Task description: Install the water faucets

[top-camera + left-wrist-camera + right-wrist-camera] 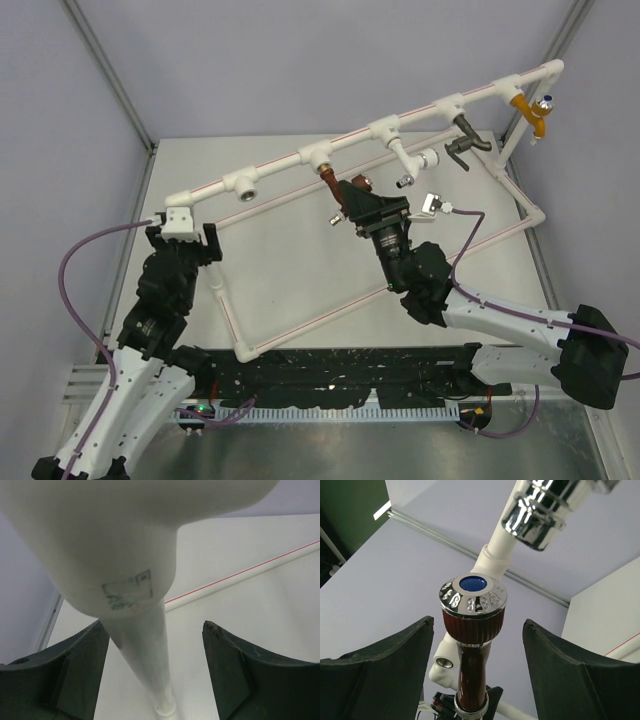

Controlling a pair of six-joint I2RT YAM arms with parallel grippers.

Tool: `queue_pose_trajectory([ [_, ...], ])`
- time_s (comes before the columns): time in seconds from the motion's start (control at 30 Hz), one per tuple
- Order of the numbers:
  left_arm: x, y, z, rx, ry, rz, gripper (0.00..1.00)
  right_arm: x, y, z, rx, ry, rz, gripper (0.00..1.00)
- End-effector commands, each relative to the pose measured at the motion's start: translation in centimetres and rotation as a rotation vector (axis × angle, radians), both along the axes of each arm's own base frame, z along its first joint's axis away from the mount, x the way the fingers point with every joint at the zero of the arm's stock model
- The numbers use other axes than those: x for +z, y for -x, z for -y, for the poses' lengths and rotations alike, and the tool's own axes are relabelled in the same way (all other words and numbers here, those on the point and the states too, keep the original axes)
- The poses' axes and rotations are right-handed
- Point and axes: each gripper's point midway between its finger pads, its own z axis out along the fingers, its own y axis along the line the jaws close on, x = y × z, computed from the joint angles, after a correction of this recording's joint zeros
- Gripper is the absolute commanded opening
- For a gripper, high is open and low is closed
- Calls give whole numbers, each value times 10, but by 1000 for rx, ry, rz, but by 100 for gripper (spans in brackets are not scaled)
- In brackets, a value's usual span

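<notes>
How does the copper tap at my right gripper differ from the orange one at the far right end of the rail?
The copper tap is reddish-brown with a blue-centred chrome knob; the orange tap has a blue knob. The copper tap hangs mid-rail, the orange tap at the right end. The open right gripper straddles the copper tap's knob; no gripper is at the orange tap. Both hang from the white pipe rail.

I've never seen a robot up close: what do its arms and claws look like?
The left arm and right arm have white links and black joints. Purple cables loop along each. The left gripper and right gripper are black, with two broad curved fingers.
</notes>
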Motion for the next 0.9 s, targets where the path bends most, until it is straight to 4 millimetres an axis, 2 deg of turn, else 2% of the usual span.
queue_pose_trajectory([
  [0.0, 16, -11, 1, 16, 10, 62, 74, 24, 6, 12, -11, -54, 55, 73],
  [0.03, 15, -12, 0, 14, -17, 57, 71, 24, 5, 12, -16, -56, 48, 72],
  [0.1, 13, -13, 3, 0, -26, 57, 59, 23, 4, 11, -12, -69, 32, 67],
  [0.2, 9, -13, 5, -14, -28, 61, 33, 28, 4, 9, 10, -112, 6, 58],
  [0.27, 9, -13, 7, -25, -28, 67, 17, 21, 0, 7, 24, -145, -48, 49],
  [0.4, 5, -13, 11, -46, -29, 58, 0, 13, -4, 4, 57, -253, -152, 31],
  [0.5, 4, -13, 13, -58, -22, 54, 0, 11, -5, 1, 106, -385, -238, 13],
  [0.53, 4, -13, 14, -61, -19, 54, 0, 2, -7, -1, 107, -386, -275, 9],
  [0.6, 4, -13, 15, -70, -14, 54, 0, 0, -7, -6, 144, -463, -330, 5],
  [0.77, 3, -12, 17, -78, -11, 51, 0, 4, -4, -13, 218, -581, -371, 7],
  [0.8, 2, -12, 16, -75, -12, 50, 0, 9, -3, -12, 225, -591, -351, 11],
  [0.83, 1, -12, 15, -70, -13, 47, 0, 8, -3, -12, 220, -577, -339, 23],
  [0.87, 1, -11, 14, -66, -13, 47, 0, 11, -2, -9, 210, -568, -314, 30],
])
